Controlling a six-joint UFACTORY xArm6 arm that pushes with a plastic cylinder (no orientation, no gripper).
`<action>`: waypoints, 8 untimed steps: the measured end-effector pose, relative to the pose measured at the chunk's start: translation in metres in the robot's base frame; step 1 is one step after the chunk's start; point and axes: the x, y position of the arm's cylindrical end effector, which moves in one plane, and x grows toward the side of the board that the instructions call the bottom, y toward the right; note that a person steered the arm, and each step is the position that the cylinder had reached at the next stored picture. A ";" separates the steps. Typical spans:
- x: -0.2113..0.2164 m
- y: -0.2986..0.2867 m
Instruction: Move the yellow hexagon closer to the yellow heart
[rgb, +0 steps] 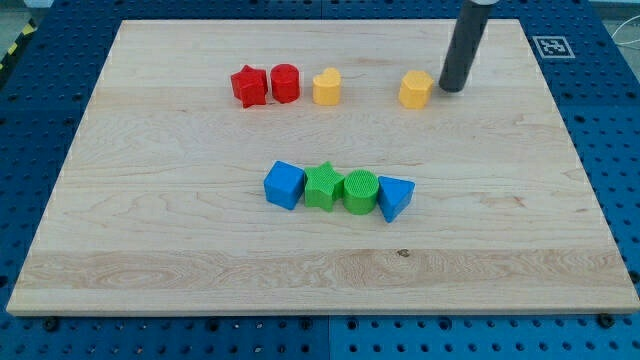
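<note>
Yellow hexagon (415, 89) in the upper part of the pale wooden board (200, 250), right of centre, with my tip (452, 89) at its right side, just beside it; whether the two touch cannot be told. The tool is a plain dark rod with no parts to open or close, and it holds nothing; it slants up toward the view's top edge. The yellow heart (326, 87) lies to the view's left of the hexagon, on about the same line, with bare wood between them. Further left, the red cylinder (285, 83) stands near the heart, and the red star (249, 86) sits just beside the cylinder. Lower down, near the board's middle, a second row runs left to right: blue cube (284, 185), green star (322, 186), green cylinder (360, 192), blue triangle (393, 197), each close against its neighbour. This row lies well apart from the upper row and from my tip. The board rests on a blue perforated surface (40, 120)
</note>
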 end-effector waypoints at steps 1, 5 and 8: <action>0.000 -0.033; 0.006 0.031; 0.041 0.013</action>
